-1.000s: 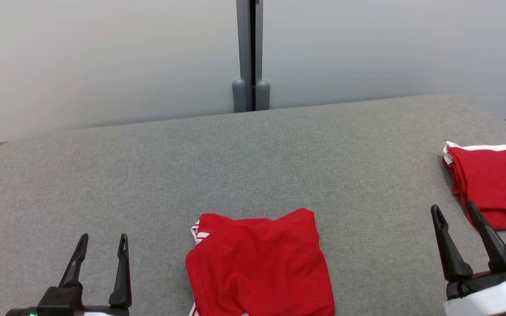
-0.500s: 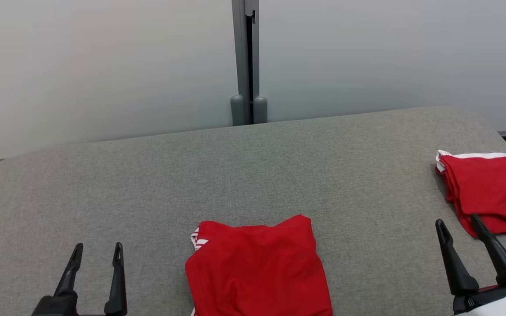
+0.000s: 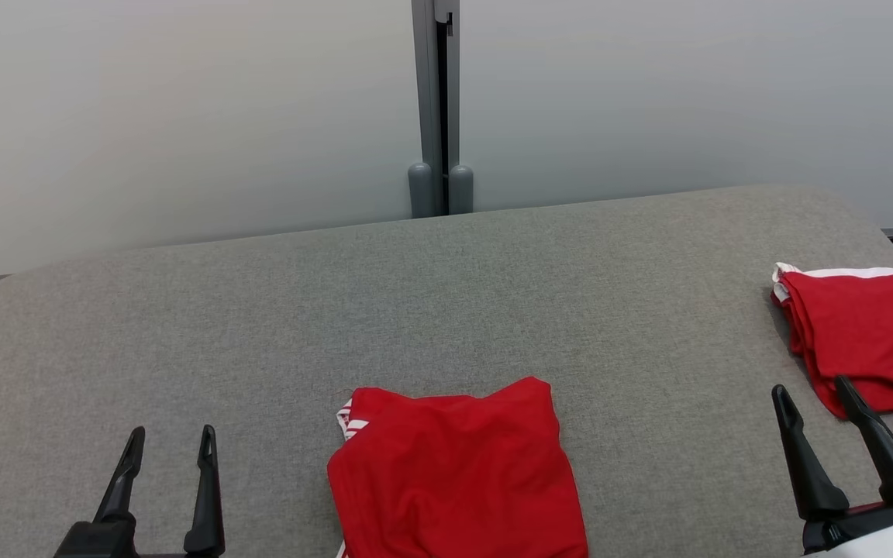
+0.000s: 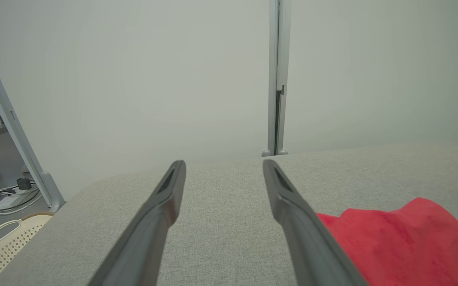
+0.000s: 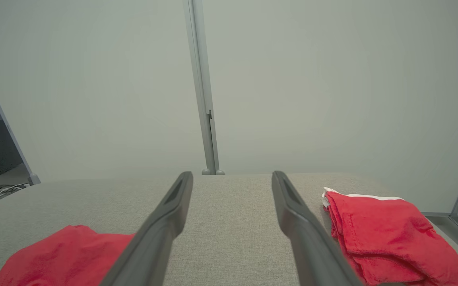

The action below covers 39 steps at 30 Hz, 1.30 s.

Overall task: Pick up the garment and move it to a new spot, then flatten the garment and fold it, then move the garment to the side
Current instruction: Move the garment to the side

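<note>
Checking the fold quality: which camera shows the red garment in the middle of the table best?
The head view: the middle garment shows almost whole from above, with only its near end cut off. The left wrist view catches one red hump of it at lower right; the right wrist view catches a low corner at lower left.

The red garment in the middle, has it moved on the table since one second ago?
No. The camera shifted, but the middle garment keeps its place against the folded garment on the grey table.
</note>
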### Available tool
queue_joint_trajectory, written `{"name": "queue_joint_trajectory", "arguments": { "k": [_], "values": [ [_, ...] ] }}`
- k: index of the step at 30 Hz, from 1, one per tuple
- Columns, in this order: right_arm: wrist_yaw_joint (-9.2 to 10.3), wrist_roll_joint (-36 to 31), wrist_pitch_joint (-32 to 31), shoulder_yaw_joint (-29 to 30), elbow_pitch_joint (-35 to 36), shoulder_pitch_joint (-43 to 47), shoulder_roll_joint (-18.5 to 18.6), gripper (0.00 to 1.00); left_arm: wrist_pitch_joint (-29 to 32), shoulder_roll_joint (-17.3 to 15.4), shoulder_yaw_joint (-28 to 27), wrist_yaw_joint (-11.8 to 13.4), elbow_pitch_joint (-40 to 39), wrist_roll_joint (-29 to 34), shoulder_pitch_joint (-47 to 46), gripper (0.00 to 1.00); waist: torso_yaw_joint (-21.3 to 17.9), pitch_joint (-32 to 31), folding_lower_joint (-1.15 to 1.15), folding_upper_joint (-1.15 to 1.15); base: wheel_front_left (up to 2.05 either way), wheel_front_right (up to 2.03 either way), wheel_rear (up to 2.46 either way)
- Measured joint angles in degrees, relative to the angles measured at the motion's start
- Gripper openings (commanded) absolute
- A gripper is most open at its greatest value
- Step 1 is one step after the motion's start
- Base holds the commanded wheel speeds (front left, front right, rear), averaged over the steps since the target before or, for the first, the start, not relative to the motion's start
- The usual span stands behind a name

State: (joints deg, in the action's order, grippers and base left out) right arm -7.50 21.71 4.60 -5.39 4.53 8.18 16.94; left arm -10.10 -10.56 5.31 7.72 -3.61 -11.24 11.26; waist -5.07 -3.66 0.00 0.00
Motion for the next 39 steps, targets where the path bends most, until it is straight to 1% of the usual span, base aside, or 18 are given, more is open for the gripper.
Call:
{"name": "queue_joint_trajectory", "arguments": {
  "k": [6, 9, 12, 15, 17, 23, 26, 28, 29, 30, 31, 35, 37, 39],
  "values": [
    [0.00, -0.1, 0.0, 0.9, 0.0, 0.0, 0.0, 1.00, -0.3, 0.2, 0.4, 0.5, -0.6, 0.0, -0.3, 1.00, 0.6, 0.5, 0.00, 0.00, 0.00, 0.00, 0.00],
    [0.00, -0.1, -0.4, 1.3, -0.4, 0.0, 0.1, 1.00, -0.7, 0.4, 0.9, 0.9, -1.2, 0.2, -1.6, 1.00, 1.6, 1.2, 0.00, 0.00, 0.00, 0.00, 0.00],
    [0.00, -0.2, -1.4, 0.4, -2.7, -0.2, 0.5, 1.00, -1.1, 0.9, 1.9, 0.9, -1.7, 0.7, -4.0, 1.00, 3.1, 2.5, 0.00, 0.00, 0.00, 0.00, 0.00],
    [0.00, 0.1, -2.1, -1.9, -5.8, -1.8, 0.4, 1.00, -1.8, 1.9, 3.3, 0.6, -2.3, 1.3, -7.6, 1.00, 4.9, 4.8, 0.00, 0.00, 0.00, 0.00, 0.00],
    [0.00, 0.1, -2.1, -4.7, -8.4, -3.5, 0.5, 1.00, -2.3, 2.6, 4.2, 0.4, -2.1, 1.4, -10.1, 1.00, 6.4, 6.6, 0.00, 0.00, 0.00, 0.00, 0.00],
    [-0.02, 2.3, -0.7, -11.6, -17.2, -7.7, -1.0, 1.00, -3.9, 4.2, 5.9, -0.4, 0.6, 1.6, -15.2, 1.00, 11.7, 11.5, 0.00, 0.00, 0.00, 0.00, 0.00],
    [-0.01, 3.5, -0.2, -13.2, -21.9, -8.8, -1.5, 1.00, -4.4, 4.7, 6.3, -0.6, 1.8, 1.5, -16.8, 1.00, 14.1, 13.5, 0.00, 0.00, 0.00, 0.00, 0.00],
    [0.00, 3.7, -1.0, -14.4, -24.5, -9.6, -1.5, 1.00, -4.6, 5.1, 6.4, -0.6, 2.4, 1.4, -17.4, 1.00, 15.2, 14.6, 0.00, 0.00, 0.00, 0.00, 0.00],
    [0.00, 4.1, -1.0, -14.4, -25.3, -10.0, -1.5, 0.98, -4.7, 5.3, 6.4, -0.6, 2.6, 1.3, -17.6, 1.00, 15.7, 15.1, 0.00, 0.00, 0.00, 0.00, 0.00],
    [-0.04, 4.4, -1.2, -14.3, -26.2, -10.6, -1.4, 0.25, -4.8, 5.5, 6.4, -0.6, 2.9, 1.3, -17.8, 1.00, 16.0, 15.5, 0.00, 0.00, 0.00, 0.00, 0.00],
    [-0.07, 4.7, -1.4, -14.4, -26.5, -10.9, -1.3, 0.00, -4.8, 5.6, 6.3, -0.6, 3.1, 1.1, -17.8, 1.00, 16.3, 15.9, 0.00, 0.00, 0.00, 0.00, 0.00],
    [-0.09, 5.4, -1.7, -15.4, -26.4, -12.3, -0.3, 0.00, -4.9, 5.8, 5.9, -0.7, 3.3, 1.2, -18.3, 1.00, 16.4, 16.6, 0.00, 0.00, 0.00, 0.00, 0.00],
    [-0.13, 3.5, -1.5, -16.4, -24.3, -13.0, 1.6, 0.00, -4.9, 5.8, 5.4, -0.9, 3.0, 1.7, -18.7, 1.00, 15.6, 16.8, 0.00, 0.00, 0.00, 0.00, 0.00],
    [-0.10, 1.6, -1.1, -16.2, -21.8, -13.5, 3.3, 0.00, -4.9, 5.8, 4.9, -1.1, 2.7, 2.1, -18.7, 1.00, 14.6, 16.9, 0.00, 0.00, 0.00, 0.00, 0.00]
  ]
}}
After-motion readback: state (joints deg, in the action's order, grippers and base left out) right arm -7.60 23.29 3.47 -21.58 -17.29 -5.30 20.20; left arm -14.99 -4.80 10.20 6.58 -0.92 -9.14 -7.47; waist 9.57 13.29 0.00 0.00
